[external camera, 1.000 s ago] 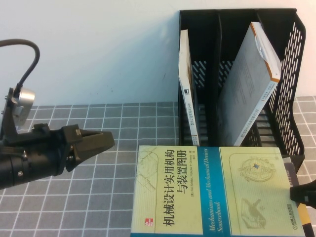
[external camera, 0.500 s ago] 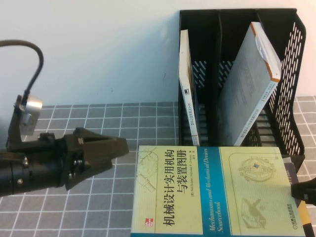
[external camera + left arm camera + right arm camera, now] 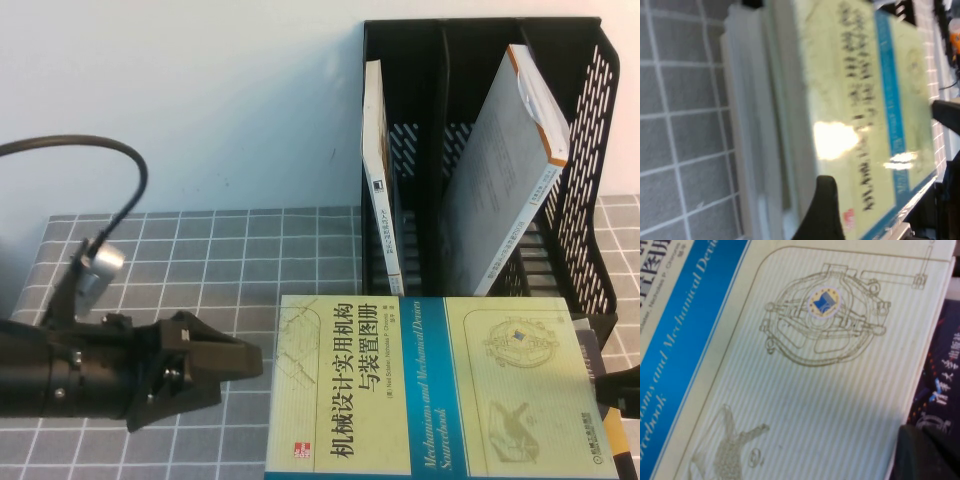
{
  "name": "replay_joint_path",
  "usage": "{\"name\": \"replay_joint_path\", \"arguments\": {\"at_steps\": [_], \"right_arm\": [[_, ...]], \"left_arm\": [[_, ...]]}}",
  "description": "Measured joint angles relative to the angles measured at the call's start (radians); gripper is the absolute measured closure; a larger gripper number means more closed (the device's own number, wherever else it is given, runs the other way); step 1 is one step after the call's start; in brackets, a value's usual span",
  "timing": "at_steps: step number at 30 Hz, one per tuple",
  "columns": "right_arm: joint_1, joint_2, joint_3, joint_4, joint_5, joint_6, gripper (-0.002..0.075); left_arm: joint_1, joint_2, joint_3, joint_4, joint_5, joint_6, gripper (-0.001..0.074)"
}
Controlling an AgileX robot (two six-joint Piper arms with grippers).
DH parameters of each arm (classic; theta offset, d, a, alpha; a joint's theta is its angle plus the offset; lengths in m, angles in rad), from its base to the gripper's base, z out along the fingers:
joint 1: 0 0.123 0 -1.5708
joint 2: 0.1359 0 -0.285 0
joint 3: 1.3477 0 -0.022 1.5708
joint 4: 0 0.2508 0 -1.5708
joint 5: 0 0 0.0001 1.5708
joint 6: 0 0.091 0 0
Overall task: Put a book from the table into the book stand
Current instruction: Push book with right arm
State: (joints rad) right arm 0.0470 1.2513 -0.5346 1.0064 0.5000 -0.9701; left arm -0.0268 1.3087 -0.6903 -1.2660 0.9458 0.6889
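Observation:
The pale yellow-green book (image 3: 430,390) with a blue band lies flat on other books on the grid-cloth table (image 3: 200,250), in front of the black book stand (image 3: 590,200). My left gripper (image 3: 252,360) is well above the table, just off the book's left edge, open and empty. In the left wrist view one finger (image 3: 825,210) reaches to the book (image 3: 855,100) by its page edge. My right gripper (image 3: 622,390) is at the book's right edge. In the right wrist view one finger (image 3: 927,455) sits beside the book's cover (image 3: 805,390). It looks open and holds nothing.
A dark navy book (image 3: 940,370) lies under the pale book on its right side. A thin white book (image 3: 380,180) stands in the stand's left slot. Another white book (image 3: 510,170) leans across the right slots. A white wall backs the table.
My left arm has moved right and toward the near edge, bringing its gripper down to the book's left edge. The book and my right gripper have stayed put.

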Motion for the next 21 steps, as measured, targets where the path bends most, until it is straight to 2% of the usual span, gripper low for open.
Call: {"name": "replay_joint_path", "arguments": {"at_steps": [16, 21], "right_arm": [[0.0, 0.0, 0.0, -0.021, 0.013, 0.002, 0.0729], [-0.002, 0.0, 0.0, -0.025, 0.022, 0.002, 0.0729]], "left_arm": [[0.0, 0.278, -0.008, -0.136, 0.048, 0.168, 0.0169], [0.0, 0.358, -0.008, -0.202, 0.121, 0.225, 0.0169]]}}
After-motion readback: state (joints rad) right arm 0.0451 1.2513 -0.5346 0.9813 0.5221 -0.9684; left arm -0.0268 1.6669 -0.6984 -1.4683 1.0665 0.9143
